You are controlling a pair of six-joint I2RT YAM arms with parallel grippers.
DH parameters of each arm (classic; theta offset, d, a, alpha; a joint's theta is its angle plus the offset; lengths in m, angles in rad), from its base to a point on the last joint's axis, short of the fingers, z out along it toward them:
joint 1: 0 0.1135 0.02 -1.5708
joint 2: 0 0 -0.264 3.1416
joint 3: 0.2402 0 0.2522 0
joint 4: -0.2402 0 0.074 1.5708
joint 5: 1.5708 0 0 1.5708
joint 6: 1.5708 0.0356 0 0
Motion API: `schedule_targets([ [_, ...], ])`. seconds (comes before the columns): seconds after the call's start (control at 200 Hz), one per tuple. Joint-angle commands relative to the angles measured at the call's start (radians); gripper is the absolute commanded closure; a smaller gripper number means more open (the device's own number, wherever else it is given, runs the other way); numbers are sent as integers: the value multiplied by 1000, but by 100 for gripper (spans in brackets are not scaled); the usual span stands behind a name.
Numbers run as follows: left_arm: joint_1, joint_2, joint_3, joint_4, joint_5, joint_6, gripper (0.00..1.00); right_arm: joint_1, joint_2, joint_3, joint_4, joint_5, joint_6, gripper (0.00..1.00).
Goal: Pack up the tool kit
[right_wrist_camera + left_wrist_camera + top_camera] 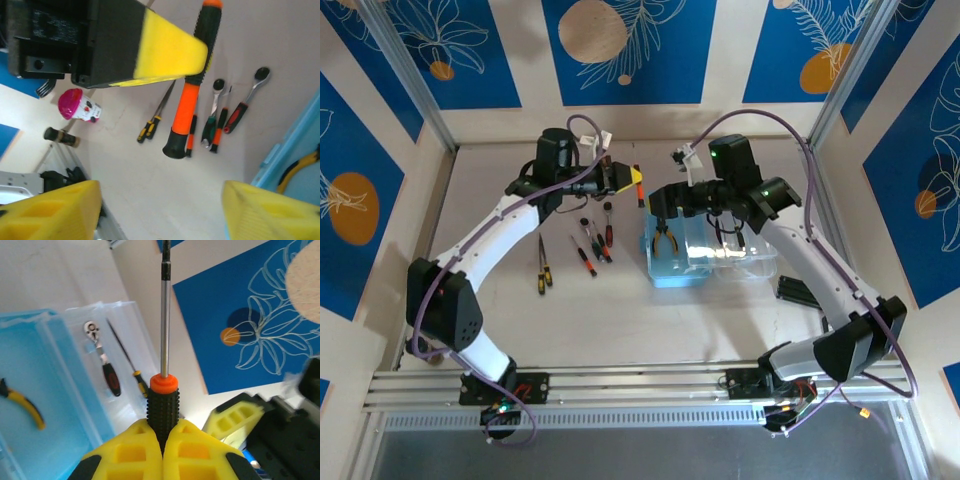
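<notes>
**Top view.** The left tool point(623, 181) is clenched on a long orange-and-black-handled screwdriver point(638, 186) and hangs above the pale bench point(620, 320), just left of the light-blue translucent plastic case point(705, 255). The right tool point(665, 207) hangs over the left end of the case. The yellow-handled pliers point(665, 240) lie inside it. Several small screwdrivers point(592, 245) lie on the bench beside the case, apart from it. Hazard: the two tools stand close together, so a move toward the case can bring them into contact.

**Left wrist view.** The yellow fingers point(135, 455) grip the ribbed black section below the orange collar. The steel shaft point(165, 315) projects far ahead. Hazard: the butt end may strike the case wall before the handle is over the opening, which would shove the case or lever the screwdriver out of the grip.

**Right wrist view.** The right tool's fingers point(55, 210) stand wide apart with nothing between them. Most of the orange handle overhangs the left tool's grip. Hazard: this off-centre weight may rotate the screwdriver between the pads. If dropped, it would land by the back left corner of the case, clear of the ratchet wrenches point(247, 102) on the bench.
</notes>
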Motion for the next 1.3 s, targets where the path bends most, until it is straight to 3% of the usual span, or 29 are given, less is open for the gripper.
schedule_targets([
  [0.0,-16,7,-22,150,67,-91,100,17,26,0,30,-23,11,43],
  [0.16,-35,3,-26,171,83,-99,100,27,57,17,32,4,11,45],
  [0.305,-42,4,-31,136,74,-74,100,29,73,34,48,6,10,52],
  [0.57,-45,-2,-50,121,76,-55,100,29,100,69,48,21,12,84],
  [0.77,-45,-3,-44,66,61,-17,100,29,94,75,28,36,4,100],
  [0.905,-41,1,-8,-47,27,60,68,21,76,69,1,51,-7,100],
  [1.06,0,-2,93,-321,-76,243,1,-16,32,53,-68,88,-44,100],
  [1.105,24,-7,136,-446,-175,330,0,-42,15,40,-102,103,-64,100],
  [1.201,79,-5,216,-732,-492,485,0,-115,-12,24,-200,179,-104,100],
  [1.296,151,-12,201,-840,-628,552,0,-206,-12,22,-321,279,-142,100],
])
